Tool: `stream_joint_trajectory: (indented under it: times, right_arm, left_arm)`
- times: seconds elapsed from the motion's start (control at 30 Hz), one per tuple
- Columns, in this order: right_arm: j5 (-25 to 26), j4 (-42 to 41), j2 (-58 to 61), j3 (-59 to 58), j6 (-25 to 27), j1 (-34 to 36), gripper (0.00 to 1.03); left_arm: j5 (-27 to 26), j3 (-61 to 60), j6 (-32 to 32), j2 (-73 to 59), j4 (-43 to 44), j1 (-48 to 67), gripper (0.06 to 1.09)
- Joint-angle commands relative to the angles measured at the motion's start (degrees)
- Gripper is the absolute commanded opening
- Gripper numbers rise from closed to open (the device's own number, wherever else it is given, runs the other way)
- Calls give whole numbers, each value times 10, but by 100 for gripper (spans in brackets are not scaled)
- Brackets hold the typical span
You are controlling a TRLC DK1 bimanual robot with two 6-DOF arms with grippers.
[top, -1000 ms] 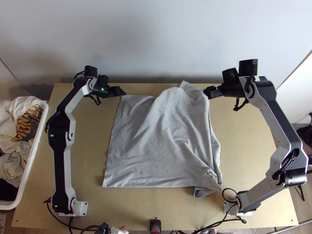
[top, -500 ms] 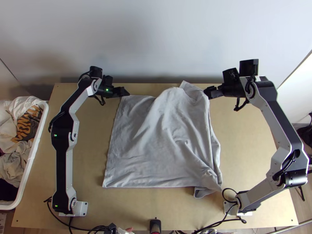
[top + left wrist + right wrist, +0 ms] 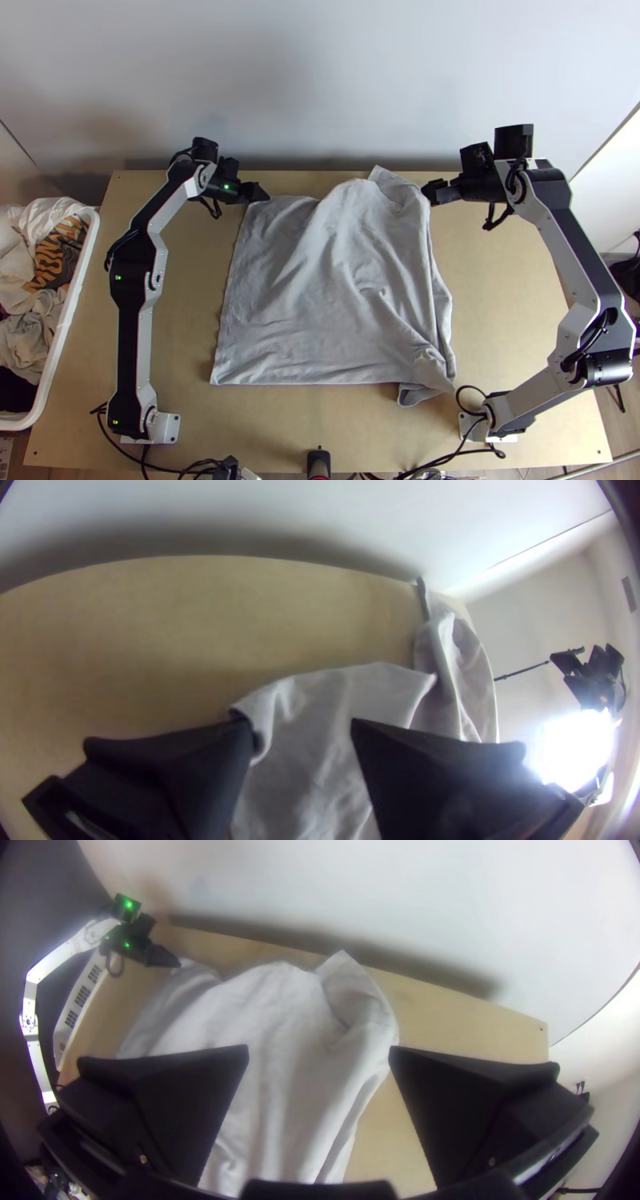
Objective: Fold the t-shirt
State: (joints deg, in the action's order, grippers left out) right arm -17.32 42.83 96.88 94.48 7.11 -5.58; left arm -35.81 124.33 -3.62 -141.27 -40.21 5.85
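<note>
My left gripper (image 3: 258, 194) is at the far left corner of the grey t-shirt (image 3: 328, 296), which lies spread with wrinkles and a rumpled right side. In the left wrist view my left gripper (image 3: 303, 737) stands open, with the shirt (image 3: 313, 707) between and below its fingers; one fingertip meets the cloth's edge. At the shirt's far right corner is my right gripper (image 3: 430, 193). The right wrist view has my right gripper (image 3: 319, 1053) wide open above the shirt (image 3: 287, 1020), nothing gripped.
A white basket (image 3: 70, 320) of clothes stands left of the wooden table (image 3: 512, 320). A wall (image 3: 320, 80) rises behind the table's far edge. Cables (image 3: 448, 458) run along the near edge.
My left gripper has moved right and slightly nearer, over the shirt's far left corner. The right gripper has shifted only very slightly. The shirt lies almost unchanged.
</note>
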Motion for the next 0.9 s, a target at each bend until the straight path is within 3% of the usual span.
stream_joint_trajectory:
  times: [0.0, 0.03, 0.07, 0.3, 0.47, 0.87]
  right_arm:
    - [0, 0, -1, -3, -2, 0, 98]
    - [0, 0, -2, -3, -2, 0, 98]
    - [0, 0, -4, -2, -2, -1, 98]
    - [1, -1, 13, -8, 26, 0, 98]
    - [1, -26, 89, -22, 39, 15, 98]
    - [17, -109, 211, 4, 10, -12, 97]
  left_arm:
    - [-15, 20, -9, -16, -24, -6, 26]
    - [-15, 24, -17, -21, -25, -7, 10]
    - [-15, 26, -26, -23, -25, -8, 9]
    - [-14, 26, -14, -23, -43, -8, 9]
    - [-15, 17, 5, -18, -73, -18, 9]
    - [-15, 1, 31, -6, -95, -33, 9]
